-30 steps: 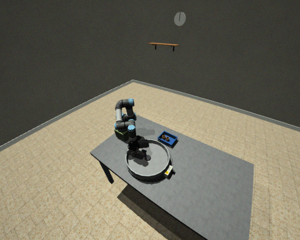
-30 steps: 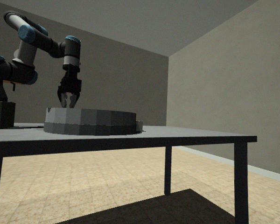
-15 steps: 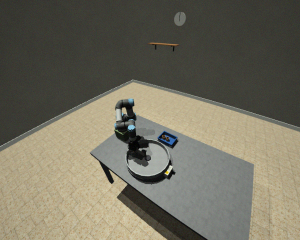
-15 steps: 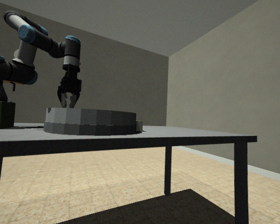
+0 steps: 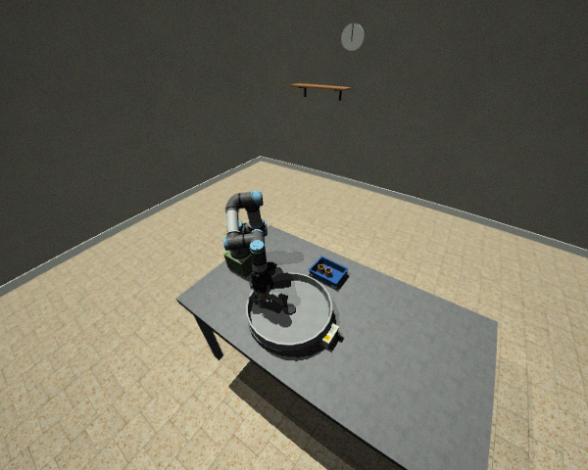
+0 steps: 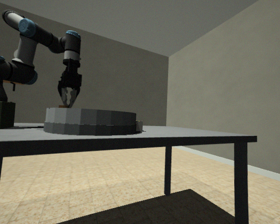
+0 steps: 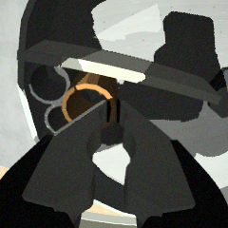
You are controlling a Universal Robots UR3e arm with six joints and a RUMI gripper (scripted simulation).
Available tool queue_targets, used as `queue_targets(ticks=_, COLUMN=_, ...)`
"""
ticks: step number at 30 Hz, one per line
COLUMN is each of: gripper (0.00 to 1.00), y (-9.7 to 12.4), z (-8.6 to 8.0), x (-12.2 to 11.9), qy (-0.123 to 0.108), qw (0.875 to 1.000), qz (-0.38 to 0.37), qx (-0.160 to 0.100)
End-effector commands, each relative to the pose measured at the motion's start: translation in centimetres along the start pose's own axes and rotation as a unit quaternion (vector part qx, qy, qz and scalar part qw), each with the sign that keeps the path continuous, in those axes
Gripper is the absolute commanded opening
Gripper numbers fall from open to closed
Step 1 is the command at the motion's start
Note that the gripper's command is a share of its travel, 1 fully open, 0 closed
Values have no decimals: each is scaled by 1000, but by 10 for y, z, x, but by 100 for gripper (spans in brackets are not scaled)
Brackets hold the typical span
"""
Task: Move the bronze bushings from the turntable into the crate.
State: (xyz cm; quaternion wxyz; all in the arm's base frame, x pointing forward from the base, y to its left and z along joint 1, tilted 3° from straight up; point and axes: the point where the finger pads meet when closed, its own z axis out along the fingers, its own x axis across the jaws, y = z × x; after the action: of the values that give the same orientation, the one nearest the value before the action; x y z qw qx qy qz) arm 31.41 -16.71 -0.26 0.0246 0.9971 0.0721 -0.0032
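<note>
My gripper (image 5: pixel 260 299) (image 6: pixel 69 106) (image 7: pixel 114 100) is shut at the left part of the turntable (image 5: pixel 310 318) (image 6: pixel 94 117). Its tips pinch the thin wall of a bronze bushing (image 6: pixel 62 106) (image 7: pixel 90 86), which shows just above the turntable's rim in the exterior view. In the wrist view, a larger steel bushing (image 7: pixel 67 85) and a smaller steel bushing (image 7: pixel 46 117) are left of the bronze one; the smaller is partly hidden by a finger. The blue crate (image 5: pixel 337 276) stands behind the turntable and holds two bronze bushings (image 5: pixel 320 267) (image 5: pixel 328 271).
The turntable's raised wall (image 5: pixel 330 308) surrounds the gripper's tips. A grey bar (image 7: pixel 176 78) crosses the wrist view beyond the fingertips. A small white and yellow box (image 5: pixel 330 336) stands against the turntable's outer side. The arm stands on a green base (image 5: pixel 237 262) (image 6: pixel 5 114).
</note>
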Motion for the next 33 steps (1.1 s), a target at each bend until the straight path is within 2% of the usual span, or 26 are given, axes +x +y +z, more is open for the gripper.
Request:
queue_targets(ticks=1, gripper=0, y=1, z=-19, x=0, qy=0, qw=1000, qz=0, qx=-1)
queue_targets(ticks=6, gripper=0, y=1, z=-40, x=0, qy=0, qw=1000, qz=0, qx=-1)
queue_targets(ticks=11, gripper=0, y=1, z=-51, x=0, qy=0, qw=1000, qz=0, qx=-1)
queue_targets(ticks=33, gripper=0, y=1, z=-53, x=0, qy=0, qw=1000, qz=0, qx=-1)
